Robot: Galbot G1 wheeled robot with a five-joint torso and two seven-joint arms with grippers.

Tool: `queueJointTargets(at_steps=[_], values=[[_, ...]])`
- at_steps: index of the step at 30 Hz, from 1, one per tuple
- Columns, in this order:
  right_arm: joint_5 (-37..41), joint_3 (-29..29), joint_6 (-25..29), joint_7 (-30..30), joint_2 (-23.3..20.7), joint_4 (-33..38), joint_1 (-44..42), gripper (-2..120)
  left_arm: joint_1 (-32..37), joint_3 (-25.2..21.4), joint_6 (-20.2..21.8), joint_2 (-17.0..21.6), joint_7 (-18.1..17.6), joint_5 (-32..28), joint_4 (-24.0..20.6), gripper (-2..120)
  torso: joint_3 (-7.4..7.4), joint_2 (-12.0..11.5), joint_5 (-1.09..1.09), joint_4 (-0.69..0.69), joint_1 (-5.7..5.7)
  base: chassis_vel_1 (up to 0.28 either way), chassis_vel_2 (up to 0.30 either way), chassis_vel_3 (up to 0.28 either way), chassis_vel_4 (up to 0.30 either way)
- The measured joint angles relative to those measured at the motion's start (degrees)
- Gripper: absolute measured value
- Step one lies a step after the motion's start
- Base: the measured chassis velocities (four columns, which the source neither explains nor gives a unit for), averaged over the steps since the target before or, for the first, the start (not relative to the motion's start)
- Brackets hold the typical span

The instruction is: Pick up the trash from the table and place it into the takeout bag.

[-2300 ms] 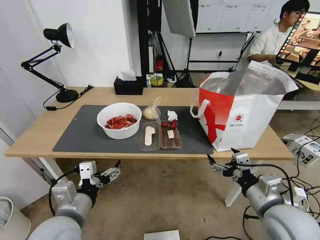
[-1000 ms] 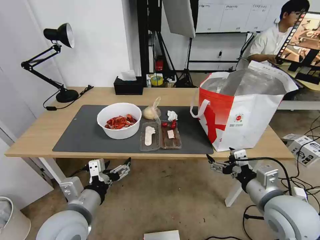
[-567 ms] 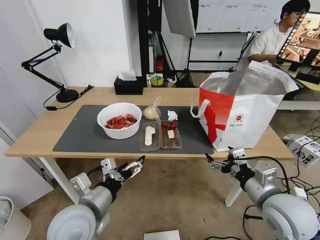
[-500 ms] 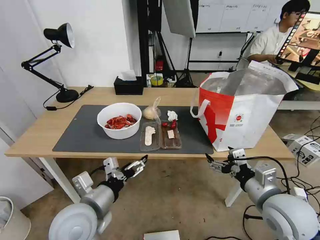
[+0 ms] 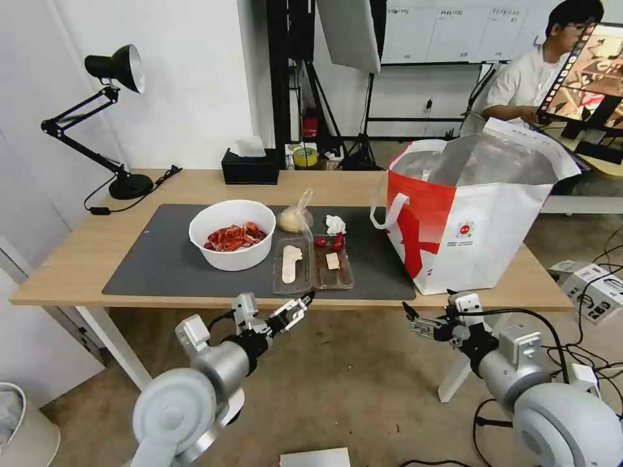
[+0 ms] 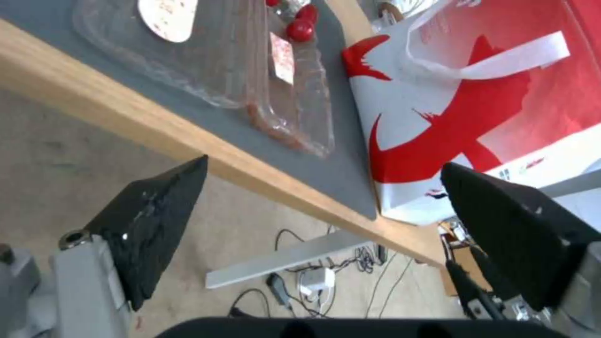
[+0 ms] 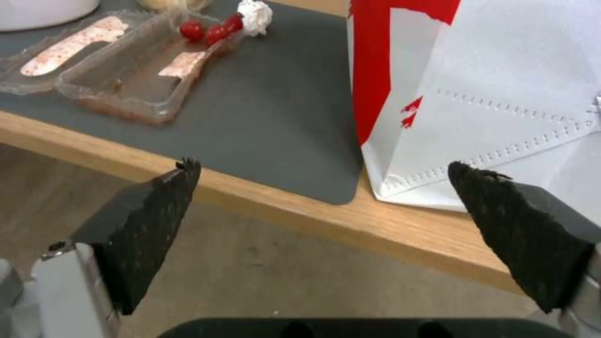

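Approaching step: left end effector (image 5: 295, 312) was held open in front of desk (image 5: 78, 272) edge; lift toward clear tray (image 5: 313, 263) was judged needed; right end effector (image 5: 422, 321) open, idle.

Light-wood surface (image 5: 78, 259) under a dark grey mat (image 5: 162, 259). On it, a white bowl (image 5: 232, 234) filled with red shells (image 5: 235, 237); at its three o'clock a clear tray (image 5: 313, 264) with red stains and red bits. A beige lump in a clear bag (image 5: 295, 217), and a white tissue (image 5: 335, 224). The takeout bag (image 5: 467, 214) is white, with a red side panel, silver lining and small red logo. Black tips on the silver left pincer (image 5: 297, 310) and right pincer (image 5: 428, 311).
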Motion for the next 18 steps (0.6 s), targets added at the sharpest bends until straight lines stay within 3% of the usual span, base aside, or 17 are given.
queueJointTargets(at_steps=[18], values=[[-1.04, -0.42, 0.03, 0.13, 0.69, -1.01, 0.38, 100, -4.49, 2.4, -2.18, -2.12, -0.51, -0.24, 5.73, 100, 0.0, -0.01, 0.0, 0.0, -0.01, 0.0, 0.0, 0.0, 0.0]])
